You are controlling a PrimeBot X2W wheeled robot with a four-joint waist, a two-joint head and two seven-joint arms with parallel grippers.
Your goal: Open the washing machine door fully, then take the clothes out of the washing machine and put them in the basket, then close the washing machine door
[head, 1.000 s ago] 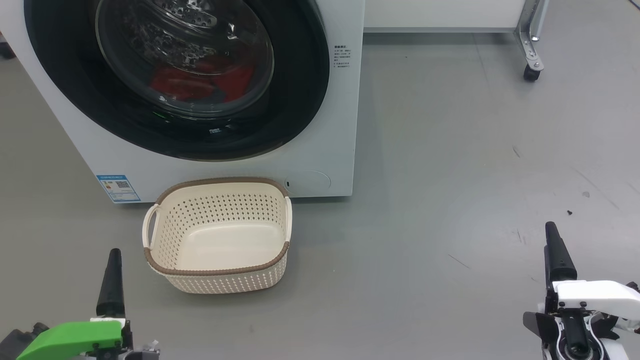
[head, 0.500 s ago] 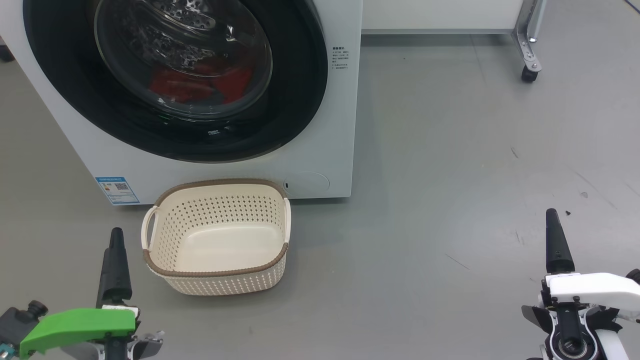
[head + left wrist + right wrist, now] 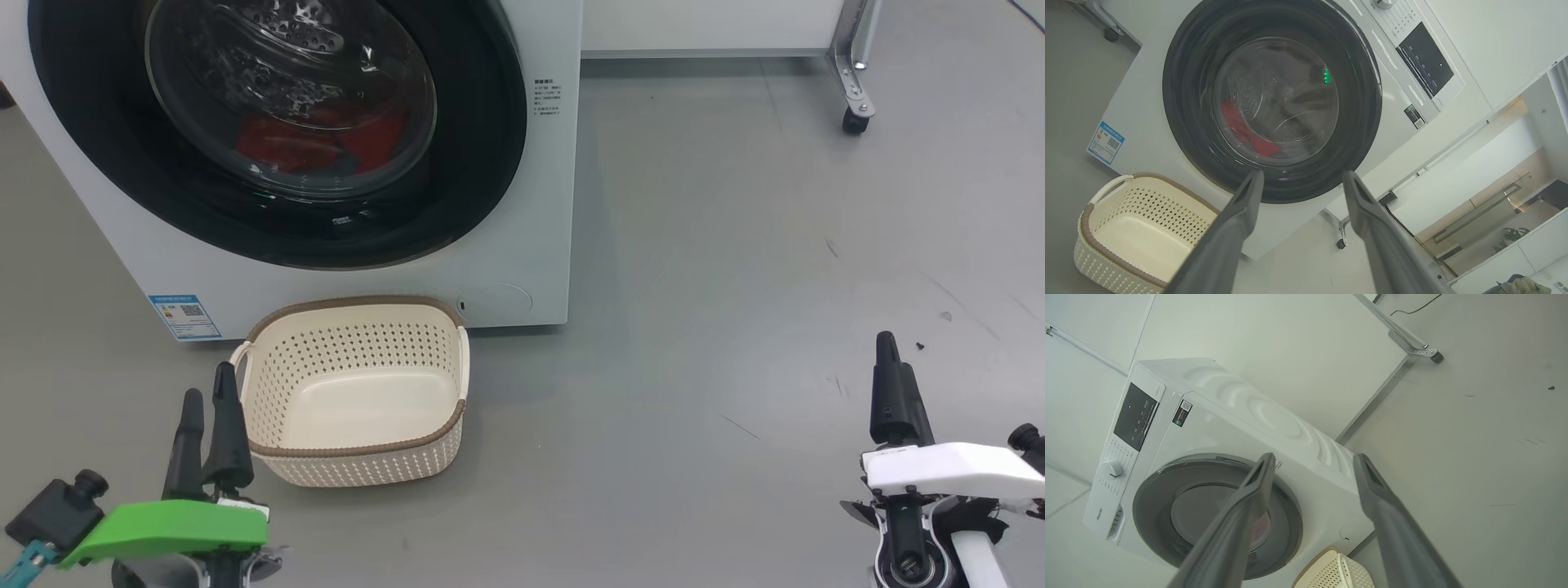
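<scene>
**Shut tight, red load inside, both tools spread wide**

Up at 11 o'clock in the head view stands the washing machine, and the washing machine door sits closed flat against its white front, black rim gleaming, glass bowl bulging out. Through that glass, there are the clothes, a red heap low down at 6 o'clock of the window. Reflections muddy the pane, so whether it's one garment or several I cannot tell.

Down on the grey floor, the basket stands upright just in front of the machine's foot, at 6 o'clock from the door, its cream bottom bare and in full view. A small blue label marks the machine's front at 8 o'clock from the door.

At 7 o'clock is the left gripper, just beside the basket's left handle; its wrist view shows the two dark fingers parted, holding nothing, the door beyond them. At 5 o'clock is the right gripper, well apart from machine and basket, fingers likewise spread and holding nothing in its wrist view
</scene>
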